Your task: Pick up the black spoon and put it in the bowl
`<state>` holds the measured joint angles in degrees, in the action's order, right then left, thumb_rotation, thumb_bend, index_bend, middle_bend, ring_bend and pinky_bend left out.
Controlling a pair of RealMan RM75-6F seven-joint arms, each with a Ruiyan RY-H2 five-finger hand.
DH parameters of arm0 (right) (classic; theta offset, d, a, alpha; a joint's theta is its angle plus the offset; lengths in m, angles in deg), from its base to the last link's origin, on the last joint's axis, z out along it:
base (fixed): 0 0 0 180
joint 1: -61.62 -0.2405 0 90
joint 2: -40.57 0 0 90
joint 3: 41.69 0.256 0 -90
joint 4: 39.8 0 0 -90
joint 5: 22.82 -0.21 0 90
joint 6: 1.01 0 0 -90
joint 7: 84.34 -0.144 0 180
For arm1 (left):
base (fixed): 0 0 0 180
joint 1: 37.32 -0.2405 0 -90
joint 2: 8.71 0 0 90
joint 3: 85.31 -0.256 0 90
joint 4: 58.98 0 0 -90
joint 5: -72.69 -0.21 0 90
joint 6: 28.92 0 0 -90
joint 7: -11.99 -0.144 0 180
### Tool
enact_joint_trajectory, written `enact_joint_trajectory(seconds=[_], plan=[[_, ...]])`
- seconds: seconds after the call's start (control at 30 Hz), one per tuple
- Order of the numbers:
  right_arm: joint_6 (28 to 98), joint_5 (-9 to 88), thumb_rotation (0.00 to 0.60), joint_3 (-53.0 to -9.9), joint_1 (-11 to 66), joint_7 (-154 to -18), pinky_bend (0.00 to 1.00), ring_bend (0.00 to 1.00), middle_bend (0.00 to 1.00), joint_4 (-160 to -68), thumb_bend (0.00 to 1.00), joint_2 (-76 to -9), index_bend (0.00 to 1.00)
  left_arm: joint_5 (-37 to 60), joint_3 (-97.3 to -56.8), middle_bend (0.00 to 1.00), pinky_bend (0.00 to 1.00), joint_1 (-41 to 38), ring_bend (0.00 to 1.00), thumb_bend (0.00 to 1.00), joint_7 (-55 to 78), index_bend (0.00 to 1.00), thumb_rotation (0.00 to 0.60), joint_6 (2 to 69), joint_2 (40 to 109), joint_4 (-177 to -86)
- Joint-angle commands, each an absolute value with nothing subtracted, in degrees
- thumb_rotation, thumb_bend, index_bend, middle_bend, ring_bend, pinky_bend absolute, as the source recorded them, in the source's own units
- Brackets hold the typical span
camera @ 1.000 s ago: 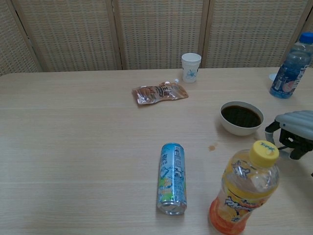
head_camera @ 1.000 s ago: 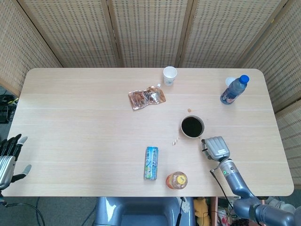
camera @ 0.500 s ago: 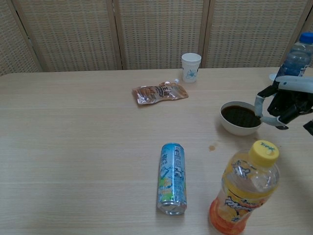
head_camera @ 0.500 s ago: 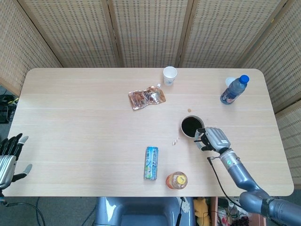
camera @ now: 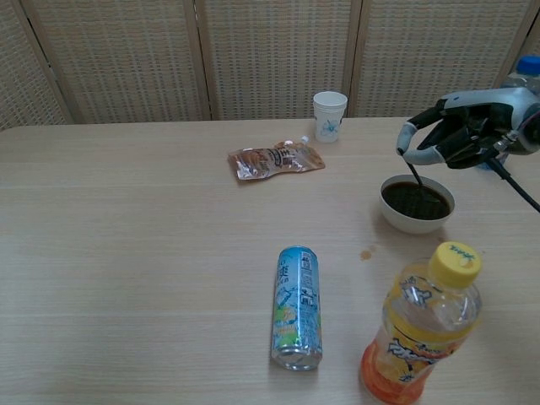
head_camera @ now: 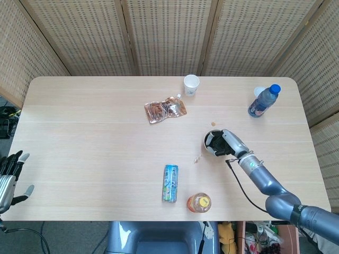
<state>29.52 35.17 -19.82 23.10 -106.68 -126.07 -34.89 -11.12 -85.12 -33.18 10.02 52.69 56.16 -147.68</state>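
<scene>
A white bowl (head_camera: 206, 142) (camera: 406, 223) of dark liquid stands right of the table's middle. My right hand (head_camera: 231, 143) (camera: 461, 128) hovers over it, fingers curled around the black spoon (camera: 413, 174). The spoon's thin stem hangs down from the hand, and its lower end reaches the dark surface in the bowl. In the head view the hand hides the spoon. My left hand (head_camera: 8, 177) rests off the table's left front corner, fingers spread and holding nothing.
A blue can (head_camera: 170, 183) (camera: 297, 305) lies on its side near the front edge, beside an upright orange juice bottle (head_camera: 198, 202) (camera: 422, 333). A foil pouch (head_camera: 165, 109) (camera: 274, 159), a paper cup (head_camera: 191, 84) (camera: 329, 116) and a blue-capped bottle (head_camera: 263, 101) stand further back.
My right hand has risen from the table right of the bowl and moved left over it, carrying the spoon, whose tip now dips into the bowl. The left hand stayed put.
</scene>
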Motion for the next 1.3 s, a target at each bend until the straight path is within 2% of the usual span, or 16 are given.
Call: enact_joint_trajectory(seconds=[0.03, 0.6, 0.9, 1.3], plan=[[28.4, 33.9, 0.600, -19.1, 21.4, -108.4, 1.00, 1.00, 0.99, -123.3, 0.88, -36.8, 0.71, -11.0, -85.2, 0.00, 0.00, -33.2, 0.00, 0.32, 10.1, 0.00, 0.600, 52.6, 56.2, -147.5], [23.1, 30.0, 0.600, -20.2, 16.6, -112.3, 1.00, 1.00, 0.99, -109.8, 0.88, -45.6, 0.71, -10.4, -85.1, 0.00, 0.00, -33.5, 0.00, 0.32, 9.9, 0.00, 0.600, 52.5, 55.7, -147.8], [21.6, 30.8, 0.600, -21.5, 17.9, -112.9, 1.00, 1.00, 0.99, -108.5, 0.88, -44.8, 0.72, -10.6, -85.0, 0.00, 0.00, -33.2, 0.00, 0.32, 9.4, 0.00, 0.600, 52.1, 55.6, -148.2], [18.8, 31.3, 0.600, -20.6, 16.2, -113.8, 1.00, 1.00, 0.99, -103.7, 0.88, -45.8, 0.71, -10.3, -85.0, 0.00, 0.00, -33.3, 0.00, 0.32, 8.3, 0.00, 0.600, 52.3, 55.4, -149.1]])
